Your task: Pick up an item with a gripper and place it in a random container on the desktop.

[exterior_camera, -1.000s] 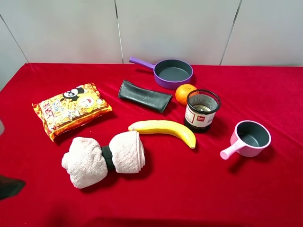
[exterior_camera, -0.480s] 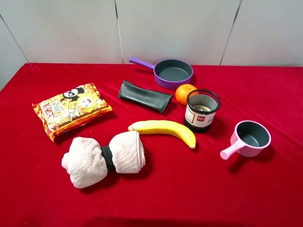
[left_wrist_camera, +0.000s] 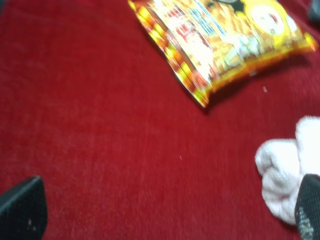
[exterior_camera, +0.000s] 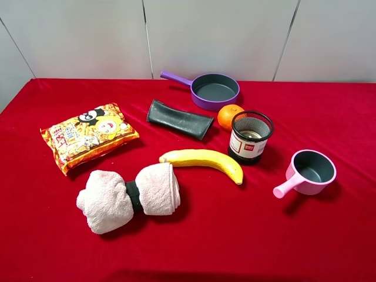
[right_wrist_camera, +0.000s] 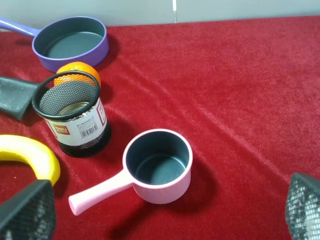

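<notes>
My small silvery tin can with its gold lid [exterior_camera: 251, 134] already sits down inside the black wire-mesh cylindrical cup with the white and red label [exterior_camera: 251, 137]; from the high camera and my right wrist I glimpse the metal top through the mesh, low in the cup. That cup stands on the red cloth-covered table [exterior_camera: 329, 117], just beside the round orange [exterior_camera: 228, 116] and near the purple frying pan [exterior_camera: 214, 90], with the yellow banana [exterior_camera: 204, 160] in front of it and the pink saucepan [right_wrist_camera: 156, 167] a little apart. So I judge the placing done, and what is in hand is only the pulling clear. My left gripper [left_wrist_camera: 165, 212] hangs over bare cloth between the orange snack packet [left_wrist_camera: 225, 37] and the rolled white towel [left_wrist_camera: 287, 167], fingers spread wide and holding nothing. My right gripper [right_wrist_camera: 165, 210] is likewise spread and empty, facing the saucepan. Next I need only keep both arms away from the cup so nothing tips.
</notes>
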Action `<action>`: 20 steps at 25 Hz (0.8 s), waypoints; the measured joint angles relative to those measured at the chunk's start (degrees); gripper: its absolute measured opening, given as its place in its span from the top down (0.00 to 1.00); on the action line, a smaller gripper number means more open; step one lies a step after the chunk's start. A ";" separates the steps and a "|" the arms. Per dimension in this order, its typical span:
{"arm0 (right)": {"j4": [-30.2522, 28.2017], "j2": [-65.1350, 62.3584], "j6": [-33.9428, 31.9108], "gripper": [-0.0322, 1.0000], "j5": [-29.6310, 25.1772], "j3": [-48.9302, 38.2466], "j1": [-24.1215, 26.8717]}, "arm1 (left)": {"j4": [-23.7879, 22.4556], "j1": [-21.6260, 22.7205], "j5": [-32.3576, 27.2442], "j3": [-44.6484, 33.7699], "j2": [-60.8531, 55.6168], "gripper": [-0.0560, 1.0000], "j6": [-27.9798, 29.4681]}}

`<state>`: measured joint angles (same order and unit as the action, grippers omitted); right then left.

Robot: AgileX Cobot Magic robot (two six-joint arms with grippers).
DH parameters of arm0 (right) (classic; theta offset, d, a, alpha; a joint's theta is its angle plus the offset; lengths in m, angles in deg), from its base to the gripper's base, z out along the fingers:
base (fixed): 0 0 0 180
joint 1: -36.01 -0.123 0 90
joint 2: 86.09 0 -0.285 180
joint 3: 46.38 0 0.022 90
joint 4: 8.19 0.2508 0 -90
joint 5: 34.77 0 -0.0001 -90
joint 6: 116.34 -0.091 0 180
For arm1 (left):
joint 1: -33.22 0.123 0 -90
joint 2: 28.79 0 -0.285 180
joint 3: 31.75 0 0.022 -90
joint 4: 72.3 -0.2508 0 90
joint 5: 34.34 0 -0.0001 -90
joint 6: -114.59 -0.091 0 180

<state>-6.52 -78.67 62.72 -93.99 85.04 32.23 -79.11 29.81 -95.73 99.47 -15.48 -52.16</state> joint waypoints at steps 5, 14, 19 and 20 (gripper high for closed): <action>0.00 0.00 0.00 0.30 0.00 0.00 0.00 | 1.93 6.67 0.06 -0.11 -5.75 0.01 -2.55; 0.00 0.00 0.00 0.30 0.00 0.00 0.00 | 3.27 8.20 0.14 -0.29 -5.81 0.01 -4.43; 0.00 0.00 0.00 0.30 0.00 0.00 0.00 | 3.33 8.20 0.14 -0.29 -5.81 0.01 -4.47; 0.00 0.00 0.00 0.30 0.00 0.00 0.00 | 3.33 8.05 0.14 -0.29 -5.81 0.01 -4.47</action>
<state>-6.52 -78.67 62.72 -93.99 85.04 32.23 -75.78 37.86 -95.60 99.18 -21.29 -56.63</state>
